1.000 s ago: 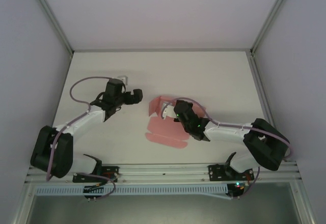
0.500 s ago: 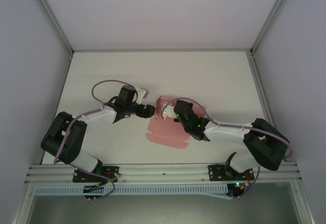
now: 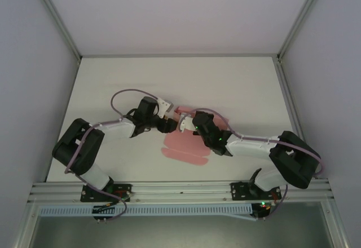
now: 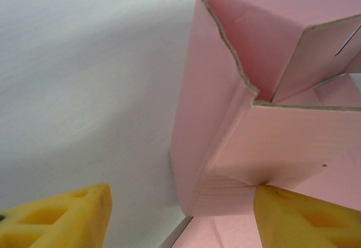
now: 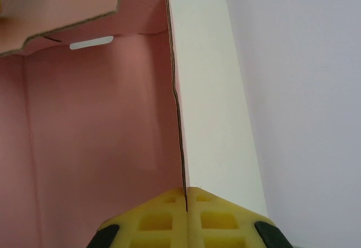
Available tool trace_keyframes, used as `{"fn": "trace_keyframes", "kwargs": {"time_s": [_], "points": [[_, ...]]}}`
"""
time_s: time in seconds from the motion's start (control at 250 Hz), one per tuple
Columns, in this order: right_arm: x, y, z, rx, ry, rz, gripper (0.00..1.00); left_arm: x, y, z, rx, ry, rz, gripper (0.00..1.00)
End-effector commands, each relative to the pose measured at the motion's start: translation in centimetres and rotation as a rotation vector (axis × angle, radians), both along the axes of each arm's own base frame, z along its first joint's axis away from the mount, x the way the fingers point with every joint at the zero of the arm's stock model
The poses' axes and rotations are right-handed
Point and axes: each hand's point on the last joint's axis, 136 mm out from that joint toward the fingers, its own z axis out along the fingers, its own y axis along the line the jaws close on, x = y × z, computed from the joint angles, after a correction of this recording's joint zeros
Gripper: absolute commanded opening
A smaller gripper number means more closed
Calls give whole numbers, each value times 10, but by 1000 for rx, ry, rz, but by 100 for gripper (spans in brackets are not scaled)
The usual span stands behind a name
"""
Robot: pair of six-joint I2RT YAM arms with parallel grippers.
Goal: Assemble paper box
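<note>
- Top view: my left gripper (image 3: 169,125) now sits mid-frame, right against the paper box (image 3: 181,146). A second ago it was well to the left. The right gripper (image 3: 184,124) hasn't shifted.
- Left wrist: I see the jaws spread wide, with the box's raised corner (image 4: 225,124) between the fingers (image 4: 62,220). The lower-right finger touches the card.
- Right wrist: the right gripper (image 5: 185,211) is pinched closed on a thin upright wall of the box (image 5: 96,135).
</note>
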Motion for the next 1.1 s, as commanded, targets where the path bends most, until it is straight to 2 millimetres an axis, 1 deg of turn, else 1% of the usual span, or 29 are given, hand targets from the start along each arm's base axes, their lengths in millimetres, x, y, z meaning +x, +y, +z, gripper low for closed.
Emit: {"fn": "trace_keyframes", "kwargs": {"time_s": [0.0,0.048,0.14,0.216,0.264,0.375,0.519,0.635,0.711,0.763,0.862,0.942,0.974,1.058,1.094], "points": [[-3,-3,-15,-26,55,-6,0,4,-20,20,-99,-62,-66,66],[-3,-3,-16,-27,57,-7,0,4,-22,21,-104,-66,-74,66],[-3,-3,-16,-22,61,-10,0,3,-27,18,-107,-54,-86,56],[-4,-2,-16,-17,65,-8,0,5,-30,17,-110,-51,-83,55],[-4,-2,-16,-16,68,-6,0,8,-30,16,-101,-62,-65,54],[-5,0,-17,-3,79,0,0,15,-29,12,-77,-79,-18,46],[-9,3,-20,13,110,16,0,25,-28,11,-48,-117,43,45],[-14,6,-25,5,130,35,0,32,-29,4,-25,-124,78,44],[-18,7,-27,-1,138,47,0,32,-31,3,-31,-125,80,41],[-18,5,-30,-9,138,38,0,32,-32,5,-36,-133,83,38],[-19,2,-30,-12,136,29,0,35,-29,2,-9,-154,108,37],[-19,1,-29,-10,134,26,0,40,-23,-2,32,-176,153,31],[-20,1,-29,-12,134,27,0,43,-18,-4,53,-183,181,28],[-18,0,-28,-8,128,15,0,53,-6,-15,139,-199,254,28],[-18,-1,-27,-2,125,6,0,58,2,-20,183,-203,310,21]]}}
